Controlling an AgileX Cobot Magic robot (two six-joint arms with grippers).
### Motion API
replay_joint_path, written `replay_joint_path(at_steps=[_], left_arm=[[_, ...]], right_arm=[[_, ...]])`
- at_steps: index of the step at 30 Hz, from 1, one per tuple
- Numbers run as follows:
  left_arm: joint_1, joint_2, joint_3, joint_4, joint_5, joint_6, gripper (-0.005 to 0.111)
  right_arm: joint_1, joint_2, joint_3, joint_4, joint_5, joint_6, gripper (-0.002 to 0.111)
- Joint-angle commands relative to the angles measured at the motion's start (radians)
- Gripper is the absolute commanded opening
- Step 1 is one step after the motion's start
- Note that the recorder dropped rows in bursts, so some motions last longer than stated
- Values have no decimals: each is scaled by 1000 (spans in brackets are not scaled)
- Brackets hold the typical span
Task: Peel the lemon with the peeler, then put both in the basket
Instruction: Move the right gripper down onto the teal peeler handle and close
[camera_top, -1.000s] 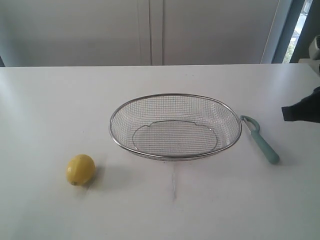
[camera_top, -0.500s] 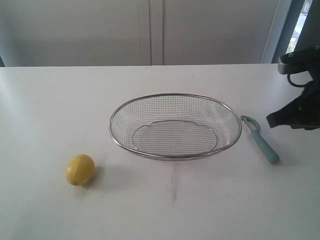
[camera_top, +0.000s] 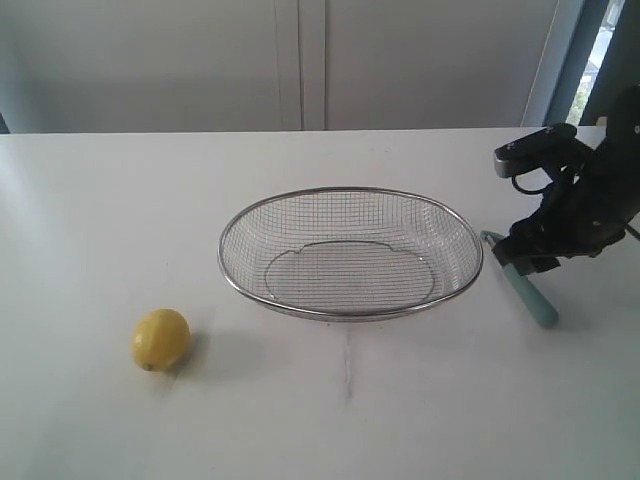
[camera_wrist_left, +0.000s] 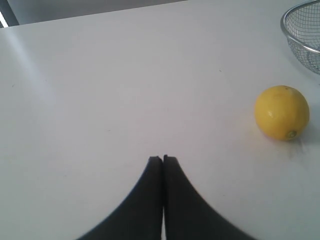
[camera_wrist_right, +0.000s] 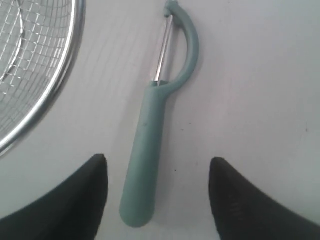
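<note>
The yellow lemon (camera_top: 161, 339) lies on the white table at the front left, also seen in the left wrist view (camera_wrist_left: 281, 112), off to one side of my left gripper (camera_wrist_left: 163, 159), which is shut on nothing. The wire-mesh basket (camera_top: 350, 192) stands in the middle with nothing in it. The teal peeler (camera_top: 528, 291) lies flat just right of the basket. My right gripper (camera_top: 523, 262) hovers over the peeler, open. In the right wrist view the peeler's handle (camera_wrist_right: 146, 155) lies between the spread fingers of my right gripper (camera_wrist_right: 157, 167), untouched.
The basket rim (camera_wrist_right: 62, 90) runs close beside the peeler's head. The black right arm (camera_top: 580, 195) reaches in from the right edge. A pale wall and cabinet doors stand behind the table's far edge.
My right arm has come in from the right edge and moved left and down over the peeler, and its jaws have opened. Lemon, basket and peeler have not moved.
</note>
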Motion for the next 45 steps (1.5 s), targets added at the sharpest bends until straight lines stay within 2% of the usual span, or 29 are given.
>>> replay_joint_path(at_steps=[1,20,34,45], left_arm=[[5,-5,6,-9,-1,0,0],[5,-5,6,-9,-1,0,0],[5,-5,6,-9,-1,0,0],[5,-5,6,-9,-1,0,0]], right_arm=[[1,28,-9,-11,-58,-36,58],[1,148,-9,-7,-79,-31,58],[1,157,-9,-7,-84,-31,58],[1,171,-9,-7,-80,-31,46]])
